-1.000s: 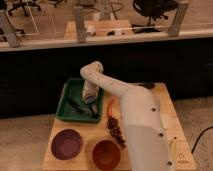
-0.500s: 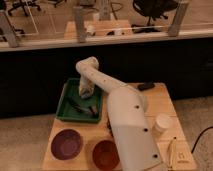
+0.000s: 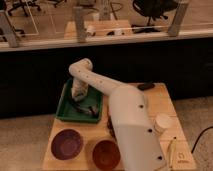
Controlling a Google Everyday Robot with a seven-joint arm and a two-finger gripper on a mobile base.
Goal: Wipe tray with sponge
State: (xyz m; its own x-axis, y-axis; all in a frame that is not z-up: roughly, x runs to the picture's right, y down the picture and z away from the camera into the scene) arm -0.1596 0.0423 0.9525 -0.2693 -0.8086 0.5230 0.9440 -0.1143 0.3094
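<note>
The robot's white arm [image 3: 125,115] reaches from the lower right of the frame up and over to the left, its wrist dropping straight down so that the gripper [image 3: 81,101] sits low inside the green tray [image 3: 62,107], left of centre on the wooden table [image 3: 160,100]. The gripper is closed; whether it holds anything cannot be told. A dark shape lies on the tray floor beneath it, and the sponge cannot be picked out for certain.

The tray rests loose on the table, so a hard sideways stroke would likely shove it toward the table's left edge or into the purple bowl [image 3: 66,144] just below it. Too little downward pressure would let the wipe skim the floor without cleaning it. The bulky forearm also passes just above the brown-orange bowl [image 3: 106,154] and close to the white cup [image 3: 162,122], and a wide sweep could knock either one.

Compared with a second ago, the wrist has shifted left across the tray. The forearm has swung with it, uncovering the cup at the right, while the tray and both bowls lie where they were.
</note>
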